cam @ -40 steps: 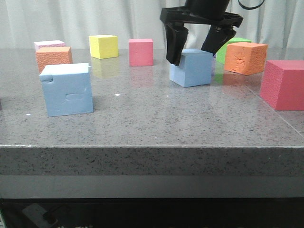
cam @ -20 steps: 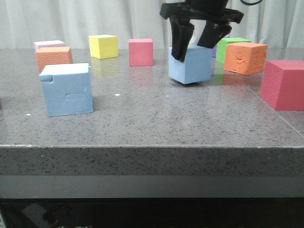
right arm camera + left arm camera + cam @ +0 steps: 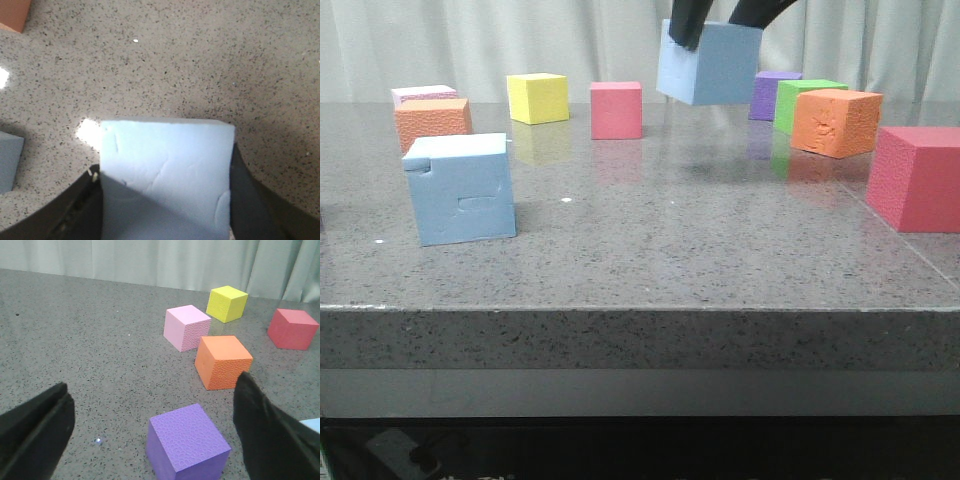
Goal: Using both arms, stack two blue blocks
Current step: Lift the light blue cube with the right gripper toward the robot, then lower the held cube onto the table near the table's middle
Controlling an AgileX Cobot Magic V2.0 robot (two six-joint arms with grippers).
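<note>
My right gripper (image 3: 165, 200) is clamped on the plainer blue block (image 3: 708, 62), one finger on each side face, and the block hangs clear of the table (image 3: 650, 250), tilted a little in the front view. To do this carry well I should hold that squeeze steady, since foam gives and could twist in my grip. I judge it wise to level the block before I lower it.

The other blue block (image 3: 461, 188), the one with the chipped corner and the dent, stands near the table's front left, well apart from my load. I should travel high enough to pass over it, then line up the edges squarely above its top face and come down straight, letting go only once the faces meet.

My left gripper (image 3: 155, 425) stands wide apart and empty over a purple block (image 3: 186, 444). It could steady the base block if needed.
</note>
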